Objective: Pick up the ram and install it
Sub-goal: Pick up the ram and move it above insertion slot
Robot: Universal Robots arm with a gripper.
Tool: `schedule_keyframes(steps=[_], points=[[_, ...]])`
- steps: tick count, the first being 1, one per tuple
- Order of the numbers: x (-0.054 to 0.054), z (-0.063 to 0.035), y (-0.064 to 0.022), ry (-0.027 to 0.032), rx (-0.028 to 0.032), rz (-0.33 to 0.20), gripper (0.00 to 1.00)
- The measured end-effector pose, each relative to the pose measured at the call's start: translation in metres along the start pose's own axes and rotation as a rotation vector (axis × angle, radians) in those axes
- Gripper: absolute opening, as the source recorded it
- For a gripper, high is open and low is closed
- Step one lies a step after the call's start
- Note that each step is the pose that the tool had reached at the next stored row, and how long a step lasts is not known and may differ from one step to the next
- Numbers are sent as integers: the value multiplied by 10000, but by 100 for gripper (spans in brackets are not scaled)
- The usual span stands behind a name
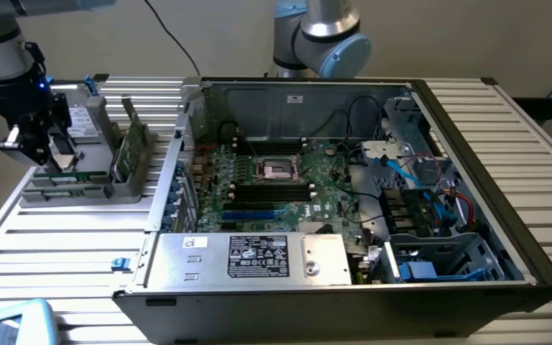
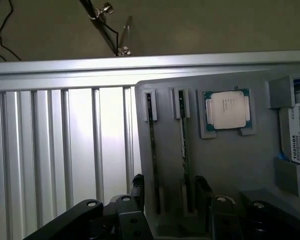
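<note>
Black metal claw (image 2: 169, 184) gapes wide, gripping nothing, over long thin green ram stick (image 2: 184, 145) standing on edge, lengthwise level, in grey holder (image 2: 225, 165)

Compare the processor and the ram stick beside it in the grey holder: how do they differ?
Shape: the ram stick is long and narrow; the processor is small and square.
Pose: the ram stick stands on edge in a slot; the processor lies flat, silver lid up.
Shared: both sit in the grey holder, neither gripped by the open claw.
</note>
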State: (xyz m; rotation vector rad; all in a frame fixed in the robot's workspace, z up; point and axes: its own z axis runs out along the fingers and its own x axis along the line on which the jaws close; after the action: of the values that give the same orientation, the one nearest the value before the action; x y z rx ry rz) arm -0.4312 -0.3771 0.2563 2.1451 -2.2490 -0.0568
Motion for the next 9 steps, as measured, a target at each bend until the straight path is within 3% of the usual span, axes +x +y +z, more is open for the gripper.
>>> schedule_keyframes(steps=[9], points=[[59,162,-45,0,0,0,53]])
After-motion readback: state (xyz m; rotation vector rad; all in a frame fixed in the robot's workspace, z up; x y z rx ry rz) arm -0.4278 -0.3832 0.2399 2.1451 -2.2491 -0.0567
